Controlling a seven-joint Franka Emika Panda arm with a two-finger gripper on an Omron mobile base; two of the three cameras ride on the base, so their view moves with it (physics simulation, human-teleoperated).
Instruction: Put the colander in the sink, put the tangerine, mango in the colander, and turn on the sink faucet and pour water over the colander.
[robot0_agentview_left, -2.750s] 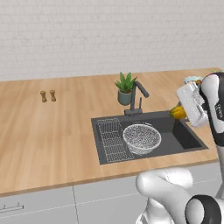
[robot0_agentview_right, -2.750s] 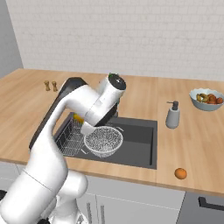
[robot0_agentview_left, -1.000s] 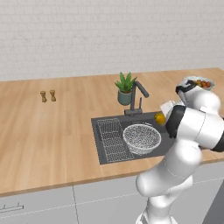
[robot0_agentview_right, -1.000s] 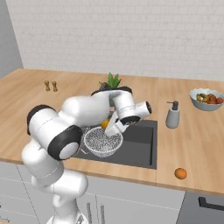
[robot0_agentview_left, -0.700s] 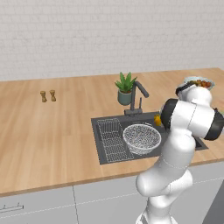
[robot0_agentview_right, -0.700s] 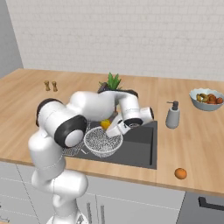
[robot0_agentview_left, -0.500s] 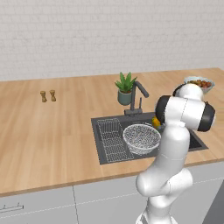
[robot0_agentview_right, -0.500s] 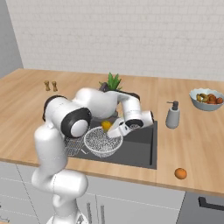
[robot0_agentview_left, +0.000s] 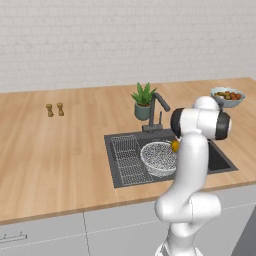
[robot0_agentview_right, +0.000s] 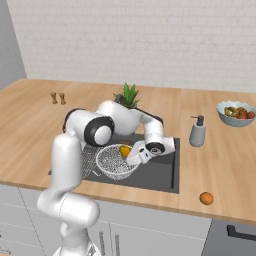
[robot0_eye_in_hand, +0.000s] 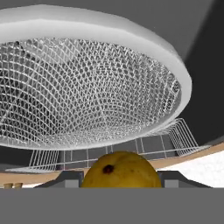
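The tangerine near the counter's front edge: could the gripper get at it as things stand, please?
Probably not yet: the gripper is shut on the mango over the colander; nothing surrounds the tangerine.

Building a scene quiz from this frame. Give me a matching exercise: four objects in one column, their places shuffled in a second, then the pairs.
Objects:
1. mango
2. tangerine
3. colander
4. fruit bowl

Places:
A. standing in the sink, beside the wire rack
B. far right of the counter, near the wall
C. held in the gripper, over the colander's rim
D. alone on the counter near its front edge, right of the sink

Pairs: 1-C, 2-D, 3-A, 4-B
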